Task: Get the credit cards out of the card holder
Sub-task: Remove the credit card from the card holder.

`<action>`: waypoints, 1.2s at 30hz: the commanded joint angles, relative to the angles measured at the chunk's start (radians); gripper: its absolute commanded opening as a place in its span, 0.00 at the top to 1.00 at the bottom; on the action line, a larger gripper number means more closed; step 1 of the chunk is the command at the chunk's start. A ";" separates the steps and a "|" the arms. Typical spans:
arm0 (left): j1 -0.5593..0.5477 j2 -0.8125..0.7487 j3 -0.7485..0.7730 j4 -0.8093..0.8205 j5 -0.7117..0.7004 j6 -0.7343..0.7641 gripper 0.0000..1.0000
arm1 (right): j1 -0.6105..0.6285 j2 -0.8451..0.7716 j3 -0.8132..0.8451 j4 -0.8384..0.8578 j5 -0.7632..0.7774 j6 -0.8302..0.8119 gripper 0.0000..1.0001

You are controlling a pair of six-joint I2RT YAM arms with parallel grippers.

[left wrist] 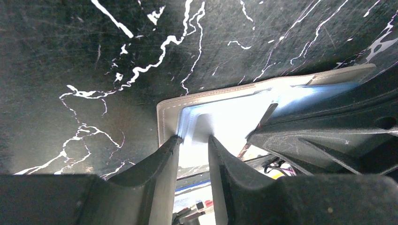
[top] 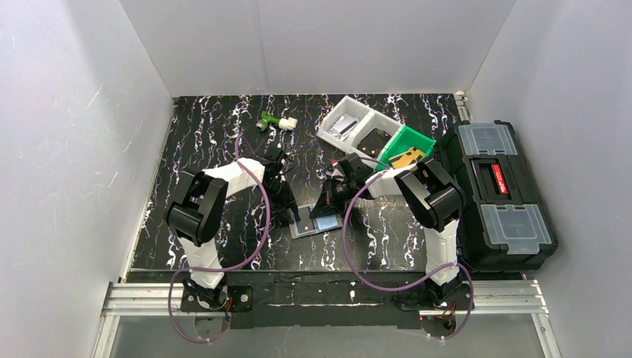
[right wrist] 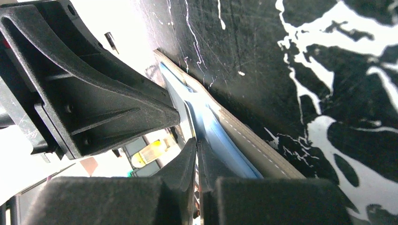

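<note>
Left end effector (left wrist: pixel 193 139): fingers a little apart, gripping nothing, with the tips pressed down on the left half of the card holder (top: pixel 317 222).
Right end effector (right wrist: pixel 197 149): fingers drawn almost together over the card holder's right half. I cannot tell whether a card edge is pinched between them.
Card holder: lies open and flat on the counter (left wrist: pixel 94 56) between my two arms, its long axis running from one end effector to the other.
Credit card (right wrist: pixel 220 136): a light blue layer in the card holder's right sleeve, which I take for a card, just beside my right fingertips.
Nearer arm: the right, by my judgement, while the left pins the card holder.
</note>
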 commanded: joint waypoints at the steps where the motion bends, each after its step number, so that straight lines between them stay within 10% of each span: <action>1: -0.023 0.085 -0.060 0.037 -0.132 0.020 0.71 | 0.014 -0.021 0.012 0.012 -0.006 -0.030 0.95; 36: 0.031 0.069 -0.120 0.032 -0.174 0.050 0.98 | -0.011 -0.151 -0.028 -0.214 0.286 -0.174 0.99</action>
